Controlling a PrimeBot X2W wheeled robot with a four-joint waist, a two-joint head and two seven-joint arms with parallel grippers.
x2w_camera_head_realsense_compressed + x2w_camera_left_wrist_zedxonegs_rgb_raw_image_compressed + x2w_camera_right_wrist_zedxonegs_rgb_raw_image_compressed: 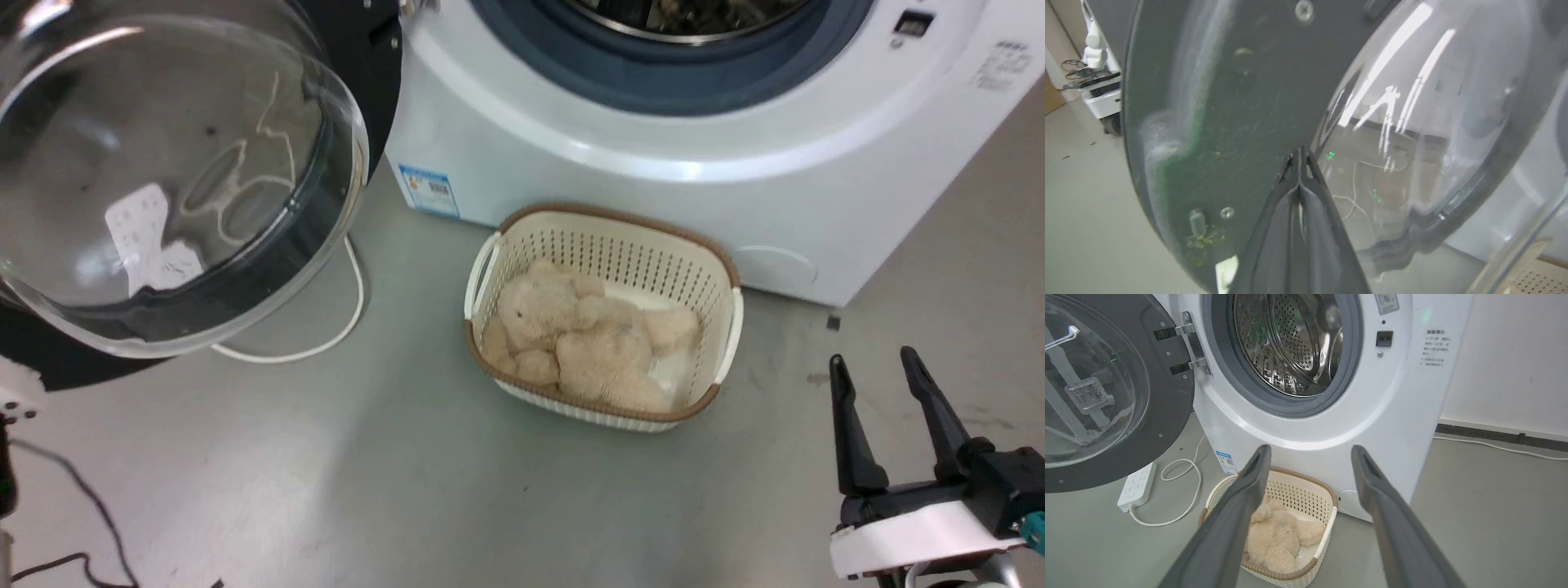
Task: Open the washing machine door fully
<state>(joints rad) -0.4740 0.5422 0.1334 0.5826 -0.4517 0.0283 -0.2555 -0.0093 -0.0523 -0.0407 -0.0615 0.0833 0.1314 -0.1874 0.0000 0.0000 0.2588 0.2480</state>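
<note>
door: likely stiff, heavy, slick glass; push dark rim | left gripper: clenched empty, at rim | right gripper: released

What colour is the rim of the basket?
Brown, on the cream basket; the head view shows it best.

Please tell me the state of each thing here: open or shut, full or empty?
washing machine door: open, swung out leftward.
drum: looks empty, as far as visible.
basket: holds a plush toy.
left gripper: shut, tips at the door's inner face.
right gripper: open, empty.
</note>
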